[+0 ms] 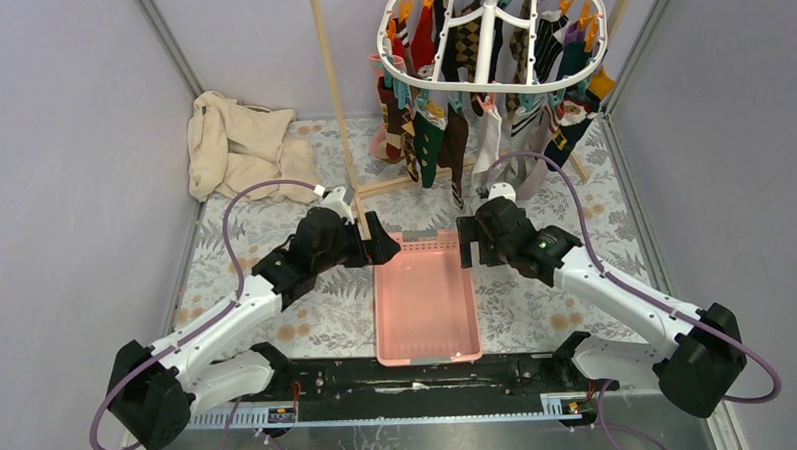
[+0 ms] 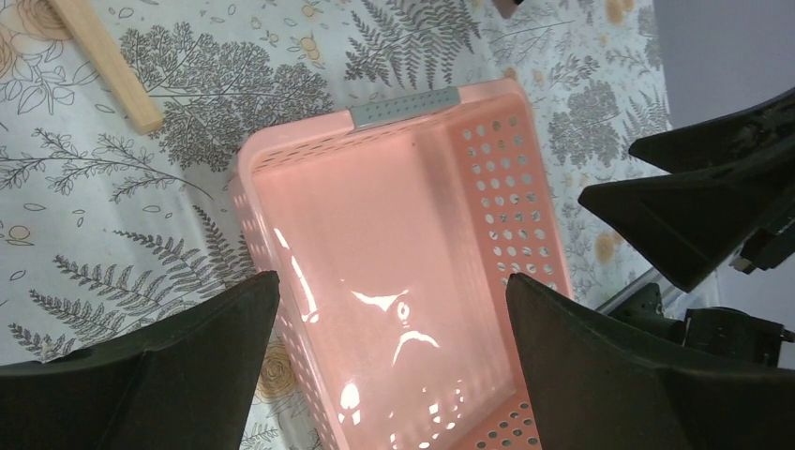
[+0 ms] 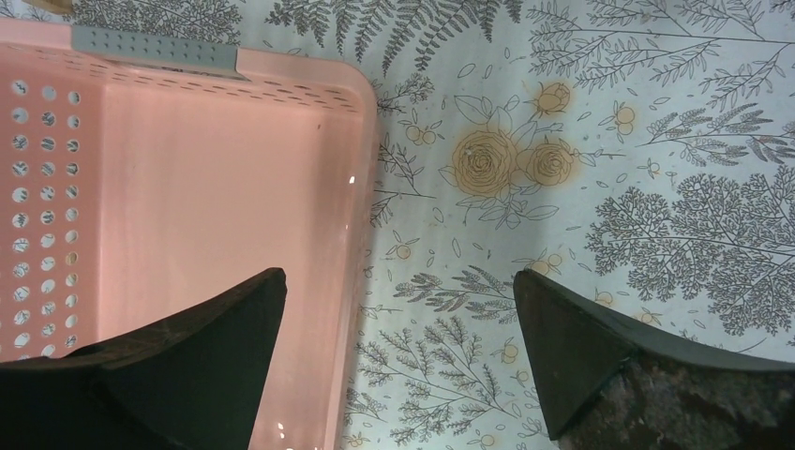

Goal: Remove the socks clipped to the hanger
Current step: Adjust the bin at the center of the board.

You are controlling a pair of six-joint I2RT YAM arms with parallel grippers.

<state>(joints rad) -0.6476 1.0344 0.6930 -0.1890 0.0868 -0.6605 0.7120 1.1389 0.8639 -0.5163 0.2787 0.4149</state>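
The white oval hanger (image 1: 487, 42) hangs at the back, with coloured clips round its rim. Many socks (image 1: 432, 149) in red, green, black, argyle and stripes dangle from it, all clipped. Both grippers sit low over the far end of the pink basket (image 1: 427, 304), well below the socks. My left gripper (image 1: 382, 249) (image 2: 394, 291) is open above the basket's left far corner, with nothing between its fingers. My right gripper (image 1: 466, 243) (image 3: 398, 291) is open over the basket's right wall (image 3: 361, 187), also holding nothing.
The hanger hangs from a wooden pole frame (image 1: 334, 97), whose foot (image 2: 103, 61) lies on the floral table cover. A beige cloth (image 1: 237, 146) is heaped at the back left. Grey walls close in both sides.
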